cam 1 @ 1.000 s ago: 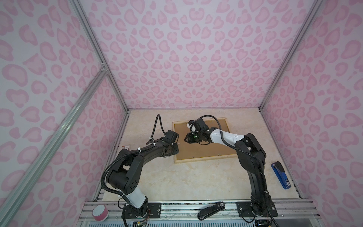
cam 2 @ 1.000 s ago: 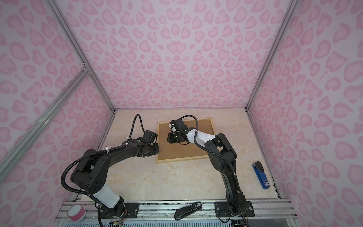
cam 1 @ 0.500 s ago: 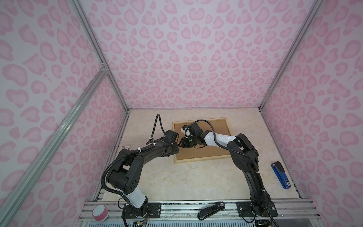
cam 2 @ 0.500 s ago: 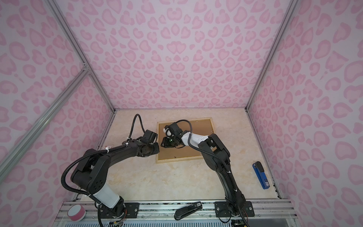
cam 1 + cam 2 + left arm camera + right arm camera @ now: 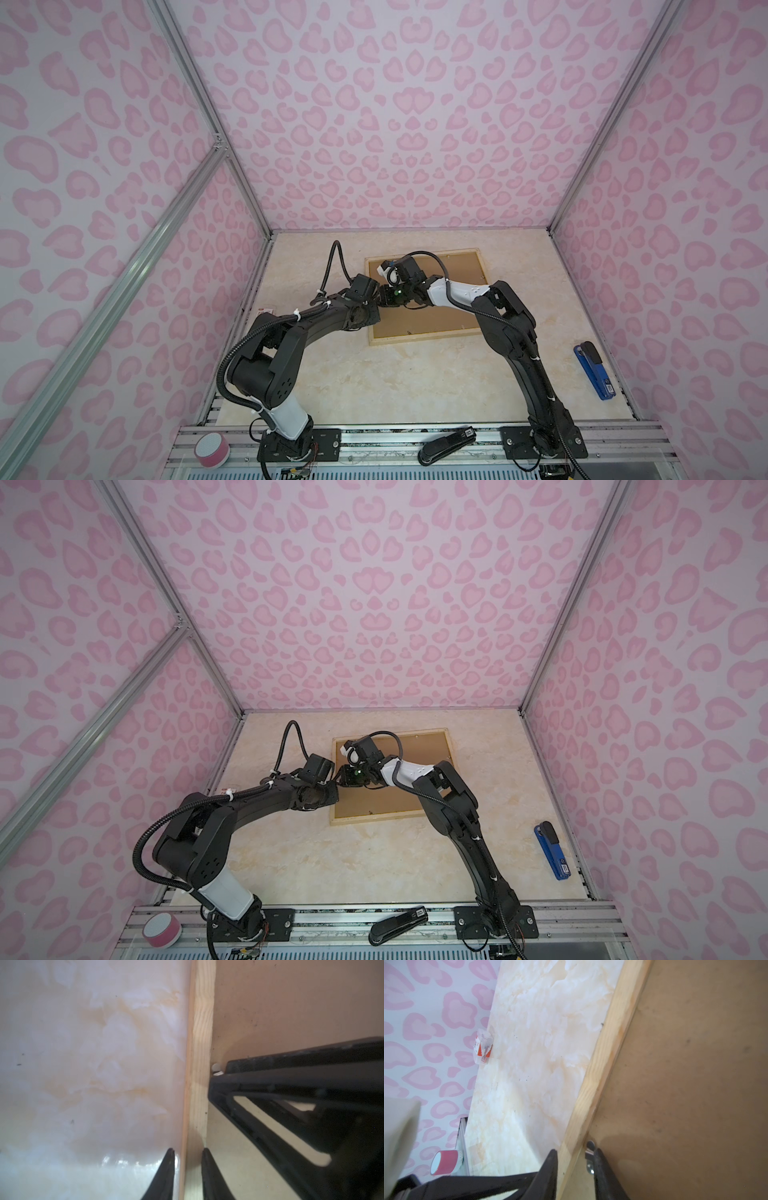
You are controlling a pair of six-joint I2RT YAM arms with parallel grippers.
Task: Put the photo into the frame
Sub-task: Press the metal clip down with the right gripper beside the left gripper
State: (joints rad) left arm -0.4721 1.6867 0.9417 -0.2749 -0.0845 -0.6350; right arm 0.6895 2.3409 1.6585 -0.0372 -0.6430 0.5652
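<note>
My right hand [image 5: 575, 1152] now sits beside my left hand [image 5: 187, 1150] rather than out over the backing board [image 5: 695, 1064], both spread apart astride a rail of the frame [image 5: 200, 1022] by a metal tab [image 5: 590, 1147], so the tabs look next; the photo isn't in view.

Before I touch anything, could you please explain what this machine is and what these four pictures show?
It is two robot arms with two-finger grippers at a table. Two pictures look down from one overhead camera pair; the other two come from cameras on the wrists. The frame lies face down, brown backing board up. The left gripper and right gripper each straddle its left rail; whether they pinch it is unclear. Nearby lie a blue stapler, a black stapler and a pink tape roll. No photo shows.
</note>
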